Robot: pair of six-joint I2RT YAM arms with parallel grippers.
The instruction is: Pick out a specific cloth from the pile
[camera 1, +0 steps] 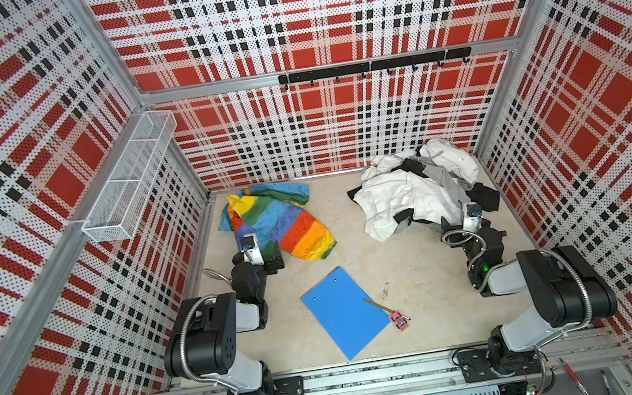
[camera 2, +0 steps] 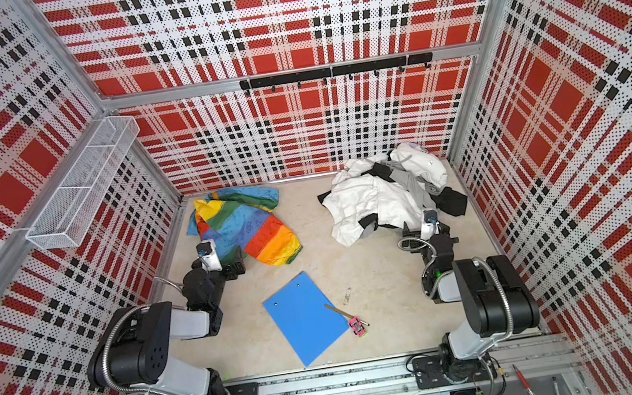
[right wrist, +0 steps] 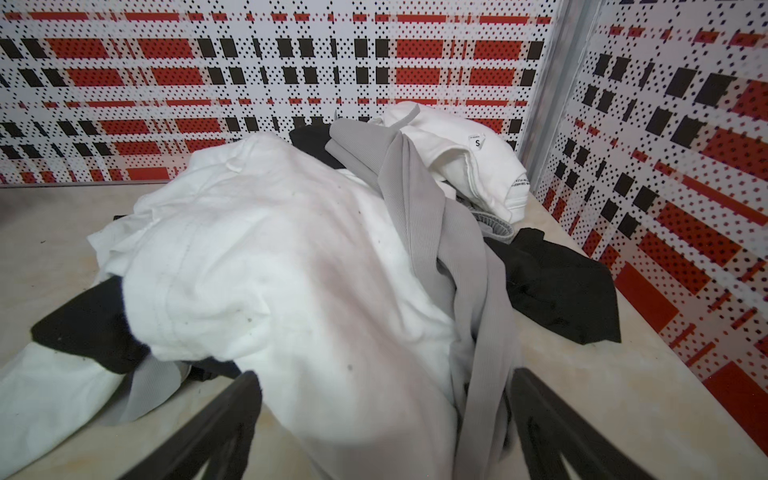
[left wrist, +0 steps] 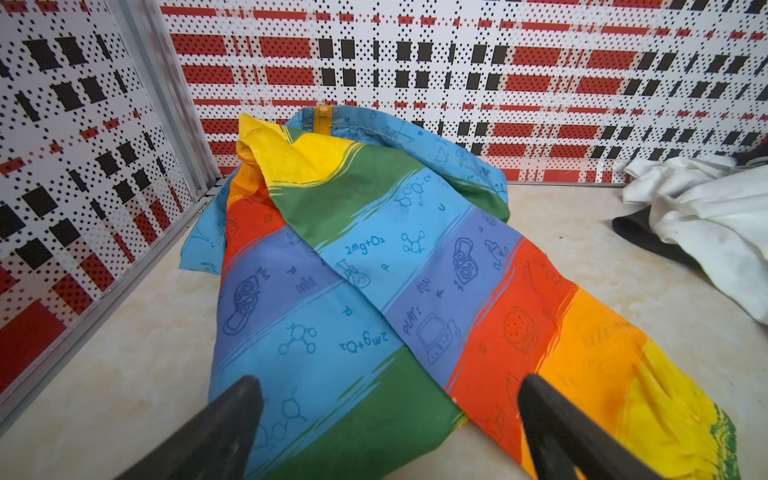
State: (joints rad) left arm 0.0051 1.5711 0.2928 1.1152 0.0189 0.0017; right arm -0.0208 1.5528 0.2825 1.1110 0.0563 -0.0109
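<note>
While the thin rainbow-patched cloth (camera 1: pixel 275 221) lies apart from the white-grey-black garment heap (camera 1: pixel 410 193), the left gripper (left wrist: pixel 390 386) and right gripper (right wrist: pixel 386 380) both gape open.

Arms (camera 1: pixel 216 338): black joints, pale grey links
Hoses (camera 1: pixel 183 330): ribbed silver metal
Base plates (camera 1: pixel 291 393): black, screwed
End effector fingers (left wrist: pixel 224 428): black

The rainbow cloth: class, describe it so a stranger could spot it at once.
Find the wire basket high on the left; on the tabletop below lies the cloth. Unlike the mostly white pile, it is banded in rainbow colours.
</note>
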